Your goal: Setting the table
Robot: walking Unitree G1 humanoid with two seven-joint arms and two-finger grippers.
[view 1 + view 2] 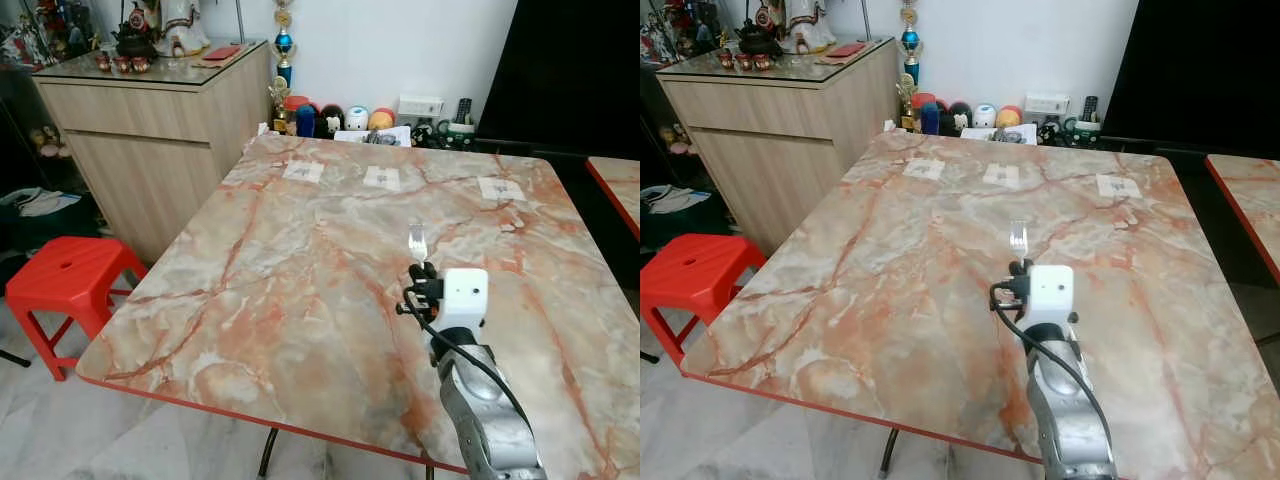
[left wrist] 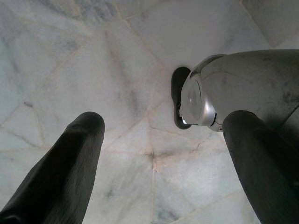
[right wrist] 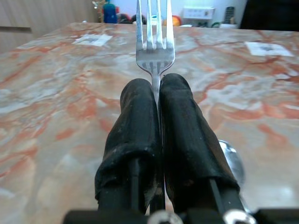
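Fork [image 1: 417, 242] stands tines-up over the marble table [image 1: 300, 290], pinched by the right gripper [image 1: 424, 272] on its silver arm, right of the tabletop's middle. A red stool [image 1: 68, 275] sits beside the table's left edge, a wooden cabinet [image 1: 160, 130] behind it. In the right wrist view the two black fingers [image 3: 135, 126] press tight on the fork's neck, tines pointing to the far edge. In the left wrist view the left gripper [image 2: 159, 154] hangs spread wide over pale floor tiles [image 2: 93, 56]
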